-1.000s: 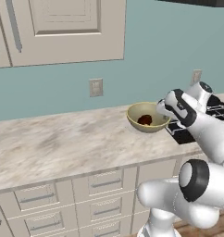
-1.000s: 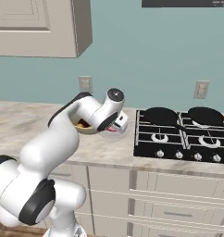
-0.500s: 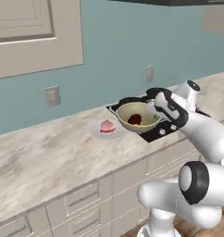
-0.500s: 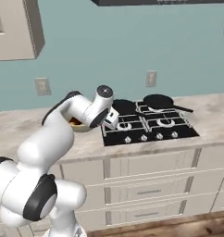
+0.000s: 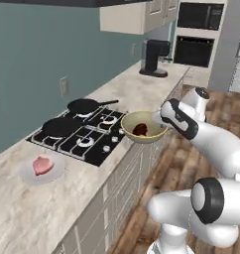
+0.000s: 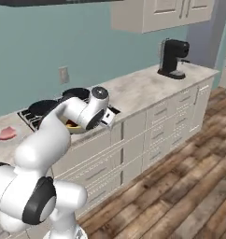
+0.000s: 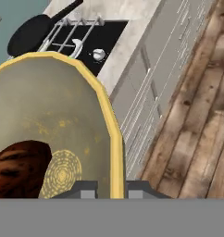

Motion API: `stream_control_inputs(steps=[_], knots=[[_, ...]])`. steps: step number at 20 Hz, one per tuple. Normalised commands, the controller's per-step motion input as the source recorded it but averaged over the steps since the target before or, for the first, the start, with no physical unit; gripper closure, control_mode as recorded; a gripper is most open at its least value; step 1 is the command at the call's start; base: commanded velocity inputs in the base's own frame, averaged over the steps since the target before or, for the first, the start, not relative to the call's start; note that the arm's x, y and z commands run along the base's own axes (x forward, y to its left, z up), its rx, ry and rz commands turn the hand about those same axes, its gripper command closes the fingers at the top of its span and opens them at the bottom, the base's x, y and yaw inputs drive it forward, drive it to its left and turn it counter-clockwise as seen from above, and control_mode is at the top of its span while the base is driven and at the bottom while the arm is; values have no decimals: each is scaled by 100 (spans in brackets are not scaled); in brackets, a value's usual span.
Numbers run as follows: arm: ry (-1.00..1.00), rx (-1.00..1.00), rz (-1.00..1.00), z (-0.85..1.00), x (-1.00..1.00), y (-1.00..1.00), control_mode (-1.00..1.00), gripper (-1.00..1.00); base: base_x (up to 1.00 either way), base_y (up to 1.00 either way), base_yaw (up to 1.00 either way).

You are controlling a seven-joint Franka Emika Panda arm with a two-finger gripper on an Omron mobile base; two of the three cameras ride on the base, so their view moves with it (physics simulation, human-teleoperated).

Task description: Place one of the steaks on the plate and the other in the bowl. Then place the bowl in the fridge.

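Writing: no brand, label or lettering can be read on any object.
Change from earlier: the whole picture has shifted, so the base and its cameras have turned; the counter now runs away toward a black coffee machine and built-in ovens, which were out of frame half a second ago. The bowl is still carried in the gripper, as it was then.
Plate: round, pale, resting on the marble counter at the left of the left base view, just left of the stove.
Raw steak: pale pink-red, lying flat on the plate; also seen at the far left edge of the right base view.
Stove: black cooktop set in the counter, with two black frying pans on its burners, one at the back with its handle pointing right, one nearer the plate.
Bowl: olive-gold with a yellow rim, held up at the counter's front edge, just right of the stove, partly over the wooden floor.
Seared steak: dark reddish-brown, lying in the bottom of the bowl; in the hand view it sits at lower left.
Gripper: fingers narrow, pinched on the bowl's yellow rim, one tip on each side of the wall.
Arm: it crosses in front of the bowl in the right base view and hides most of it.
Cabinets: white drawers below the counter, wall cabinets above.
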Motion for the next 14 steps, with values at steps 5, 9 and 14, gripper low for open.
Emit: stream_control_inputs(steps=[5,9,14], knots=[[0,0,0,0,0,0,100,100,4,-13,-91],[0,0,0,0,0,0,100,100,24,-18,-84],[0,0,0,0,0,0,100,100,75,-7,-68]])
